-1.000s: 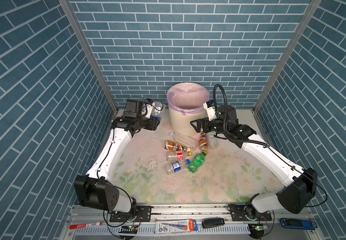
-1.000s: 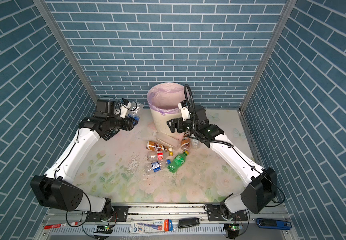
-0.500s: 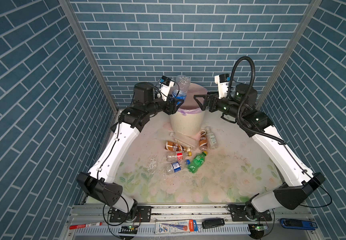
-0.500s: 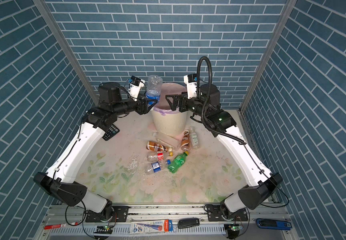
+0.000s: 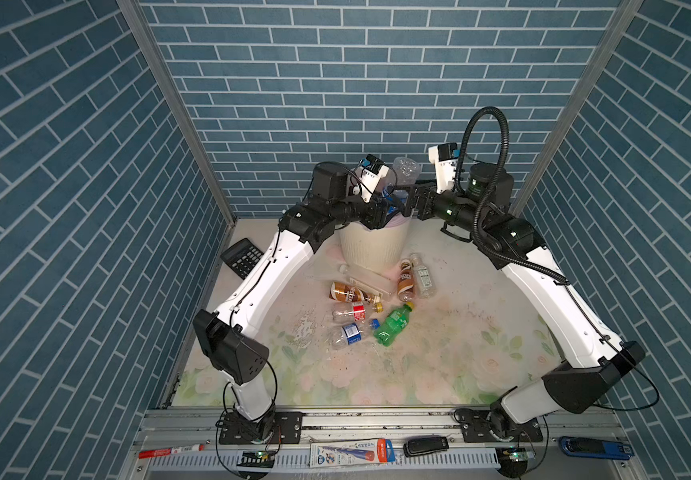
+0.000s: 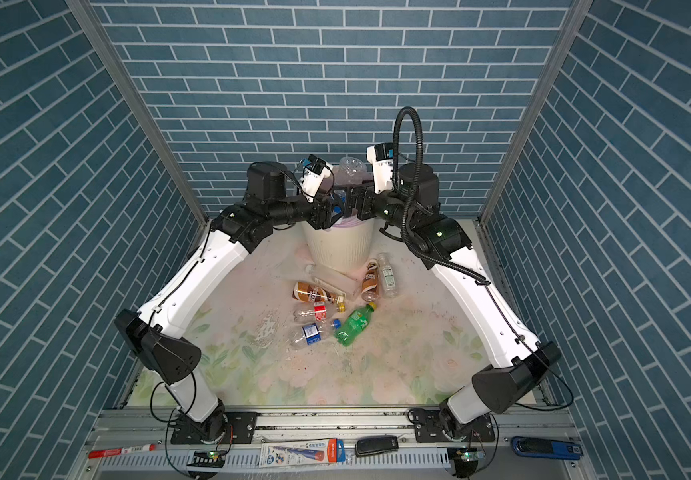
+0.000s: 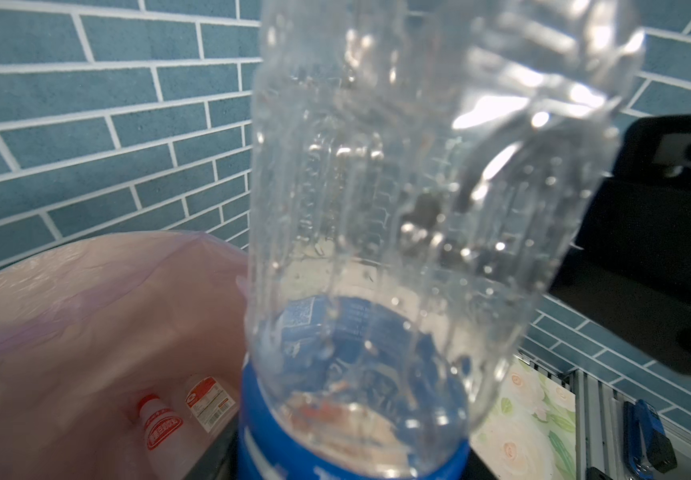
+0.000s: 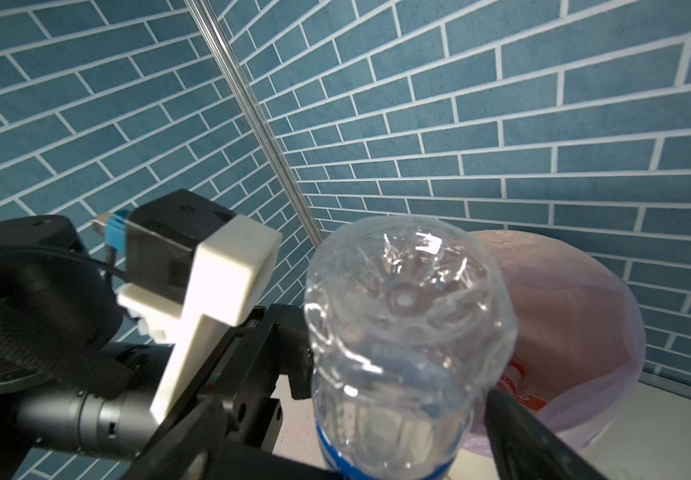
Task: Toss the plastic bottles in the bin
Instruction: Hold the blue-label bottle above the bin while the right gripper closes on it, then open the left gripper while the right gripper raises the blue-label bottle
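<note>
Blue-labelled bottle (image 5: 405, 170), clear, held base-up over the bin (image 5: 373, 245).
Near the left edge of the bench (image 5: 481, 332) lies a black calculator (image 5: 242, 257). The left gripper (image 5: 390, 204) is clamped on the blue-labelled bottle near its label, above the lilac-lined mouth of the bin, which stands at the far edge. The right gripper (image 5: 409, 198) faces it, jaws spread wide to either side of the same bottle and not closed on it. Inside the bin lie two red-labelled bottles (image 7: 161, 428). Several loose bottles (image 5: 350, 311) lie mid-bench in front of the bin, a green bottle (image 5: 393, 325) among them.
</note>
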